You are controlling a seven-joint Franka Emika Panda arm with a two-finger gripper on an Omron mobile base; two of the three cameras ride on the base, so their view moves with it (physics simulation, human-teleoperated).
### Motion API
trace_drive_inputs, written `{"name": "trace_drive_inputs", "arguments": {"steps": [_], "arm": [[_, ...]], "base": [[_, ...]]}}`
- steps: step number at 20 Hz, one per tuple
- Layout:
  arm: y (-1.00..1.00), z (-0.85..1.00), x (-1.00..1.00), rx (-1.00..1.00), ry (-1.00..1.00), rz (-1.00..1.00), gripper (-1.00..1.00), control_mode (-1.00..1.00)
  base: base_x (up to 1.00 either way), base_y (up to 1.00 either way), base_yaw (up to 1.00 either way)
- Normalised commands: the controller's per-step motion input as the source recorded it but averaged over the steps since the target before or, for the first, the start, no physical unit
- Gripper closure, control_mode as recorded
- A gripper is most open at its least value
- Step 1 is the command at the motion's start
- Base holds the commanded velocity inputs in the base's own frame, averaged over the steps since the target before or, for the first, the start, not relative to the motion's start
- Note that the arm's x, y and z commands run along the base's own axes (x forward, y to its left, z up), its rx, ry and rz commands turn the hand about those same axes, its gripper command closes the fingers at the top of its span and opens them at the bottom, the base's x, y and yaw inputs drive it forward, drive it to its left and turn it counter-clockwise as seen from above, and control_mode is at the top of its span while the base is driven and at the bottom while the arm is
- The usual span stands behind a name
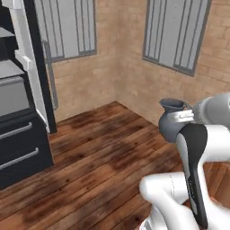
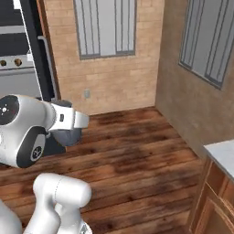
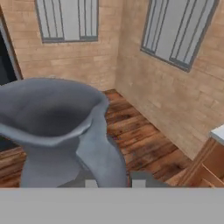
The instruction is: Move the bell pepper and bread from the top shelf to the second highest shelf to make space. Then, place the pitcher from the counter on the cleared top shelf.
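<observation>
Here, in the left base view, the pitcher (image 1: 173, 121) hangs right of centre, clamped in the gripper (image 1: 183, 117). Right base view: its belly shows middle-left. Hand view: the handle, lower centre, looks pinched; rigid, probably top-heavy and slippery.

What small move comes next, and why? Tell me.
Probably carry the pitcher left toward the open fridge. The gripper is shut on the pitcher's handle, holding it upright above the wooden floor, and the fridge shelves lie off to the left.
</observation>
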Motion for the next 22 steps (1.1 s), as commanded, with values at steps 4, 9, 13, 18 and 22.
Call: {"name": "trace_drive_inputs", "arguments": {"steps": [4, 9, 13, 18, 22], "arm": [[0.00, 0.00, 0.00, 0.00, 0.00, 0.00, 1.00, 1.00], [0.00, 0.00, 0.00, 0.00, 0.00, 0.00, 1.00, 1.00], [0.00, 0.00, 0.00, 0.00, 0.00, 0.00, 1.00, 1.00], [0.00, 0.00, 0.00, 0.00, 0.00, 0.00, 1.00, 1.00], [0.00, 0.00, 0.00, 0.00, 0.00, 0.00, 1.00, 1.00]], "base": [[0.18, 0.68, 0.73], [0.65, 0.64, 0.56], [0.99, 0.52, 0.30], [1.00, 0.58, 0.13], [0.91, 0.58, 0.01]]}}
